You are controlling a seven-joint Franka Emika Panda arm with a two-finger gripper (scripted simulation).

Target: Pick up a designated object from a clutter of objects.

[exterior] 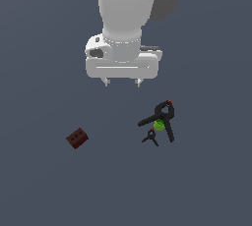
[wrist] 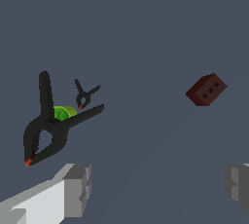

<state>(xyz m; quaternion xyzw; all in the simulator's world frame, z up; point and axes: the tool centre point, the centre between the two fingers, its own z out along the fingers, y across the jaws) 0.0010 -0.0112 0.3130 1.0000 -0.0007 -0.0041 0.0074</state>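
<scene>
Red-brown block (exterior: 77, 138) lying alone, gripper (exterior: 122, 82) spread above, clamps (exterior: 161, 120) apart

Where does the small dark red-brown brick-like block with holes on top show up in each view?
Exterior view: red-brown block lies alone at lower left, apart from the clutter.
Wrist view: the block shows on its own on the bare floor.
Shared landmark: large black spring clamp with red tip, green ball tucked between its handles.

Matt red-brown block (exterior: 77, 138), matt black large clamp (exterior: 163, 119), smooth green ball (exterior: 159, 125), matt grey floor (exterior: 39, 72)
</scene>
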